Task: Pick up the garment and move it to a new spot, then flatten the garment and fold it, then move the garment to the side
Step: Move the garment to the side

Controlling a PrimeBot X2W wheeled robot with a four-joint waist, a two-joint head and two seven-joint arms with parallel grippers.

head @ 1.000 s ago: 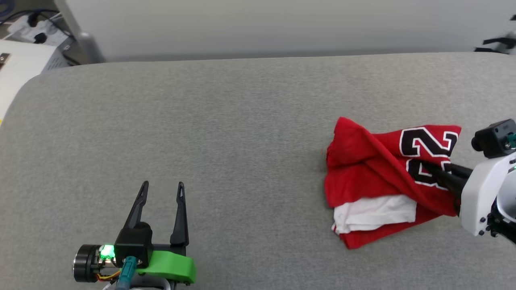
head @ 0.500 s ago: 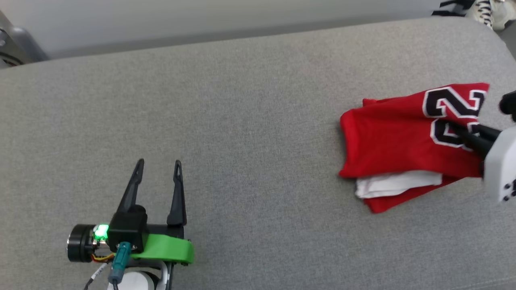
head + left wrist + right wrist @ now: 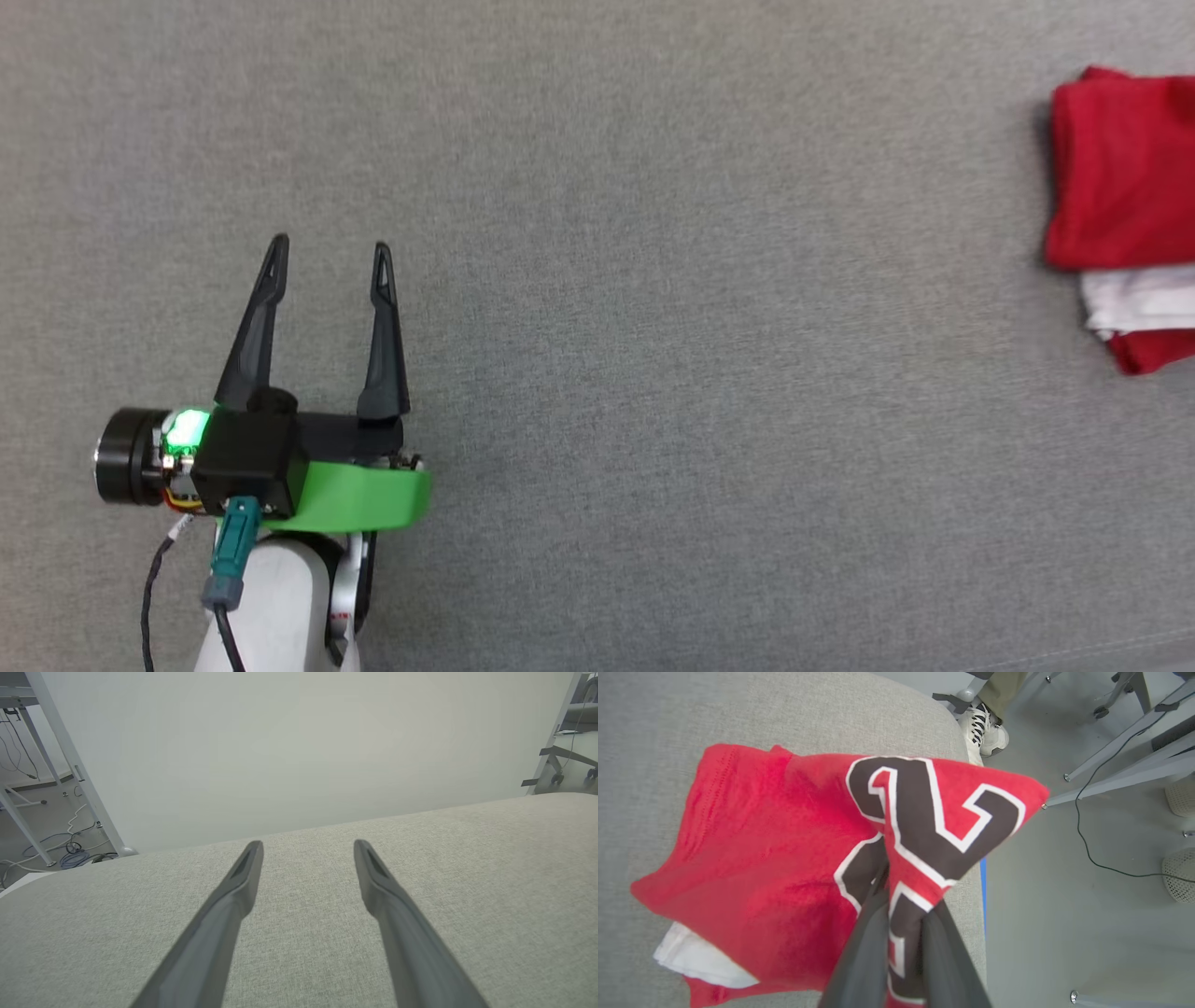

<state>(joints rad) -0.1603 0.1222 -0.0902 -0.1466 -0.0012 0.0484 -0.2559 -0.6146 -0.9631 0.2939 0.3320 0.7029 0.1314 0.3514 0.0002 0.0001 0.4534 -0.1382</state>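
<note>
A red short-sleeved T-shirt of soft fabric (image 3: 775, 858), one white sleeve peeking from under it, lies bunched near the rounded corner of a grey fabric-covered table (image 3: 644, 728). The right gripper (image 3: 903, 900) is clamped on a fold of its black, white-edged numeral print, the cloth pinched between two long dark fingers. The right wrist view takes in a lifted corner of the T-shirt reaching past the table edge, a person's white laced sneaker (image 3: 983, 730) on the grey floor (image 3: 1041, 905), slanted metal frame legs (image 3: 1111, 732) and a thin black cable (image 3: 1092, 854). In the head view, the T-shirt is a red-and-white bundle cut by the right border, well apart from the left gripper (image 3: 330, 245) at lower left, its jaws spread wide with nothing between them. The left wrist view adds a pale wall (image 3: 299, 742) beyond the table's far edge and coiled cables (image 3: 70, 856) on the floor.
</note>
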